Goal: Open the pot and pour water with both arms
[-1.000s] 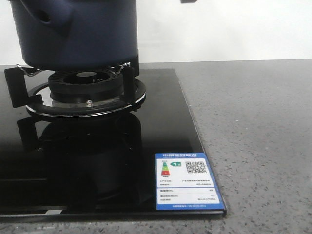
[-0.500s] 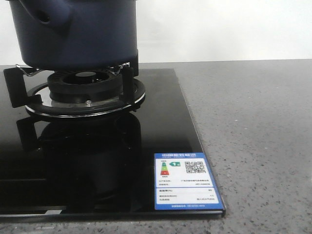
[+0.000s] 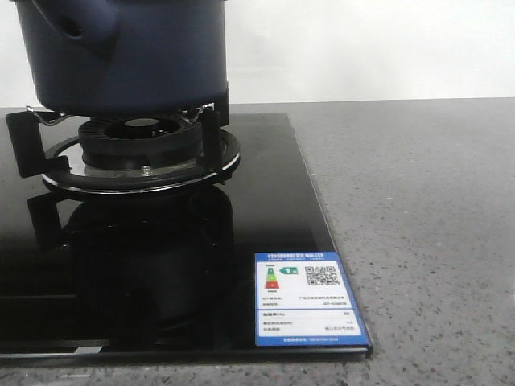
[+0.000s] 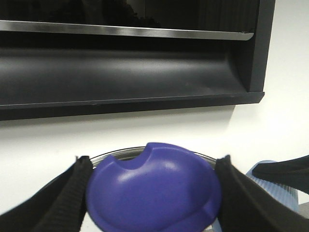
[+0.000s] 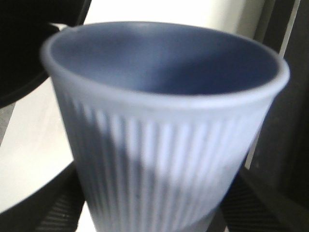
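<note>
The dark navy-blue pot (image 3: pixel 129 60) stands on the gas burner (image 3: pixel 141 149) at the far left, its side socket (image 3: pixel 74 28) facing the camera. Its top is cut off by the frame. No gripper shows in the front view. In the left wrist view my left gripper (image 4: pixel 153 193) is shut on the purple-blue lid knob (image 4: pixel 154 186), with the lid's metal rim (image 4: pixel 120 153) behind it, held up against the white wall. In the right wrist view my right gripper (image 5: pixel 152 205) is shut on the light blue ribbed cup (image 5: pixel 164 140), held tipped well over. Part of the cup also shows in the left wrist view (image 4: pixel 277 186).
The burner sits on a black glass hob (image 3: pixel 265 209) with a blue energy label (image 3: pixel 310 299) at its front right corner. Grey speckled counter (image 3: pixel 418 209) lies to the right. A black range hood (image 4: pixel 145 63) hangs on the wall above the lid.
A small black part at the top edge of the front view one second ago has gone out of view. The pot and hob have stayed put.
</note>
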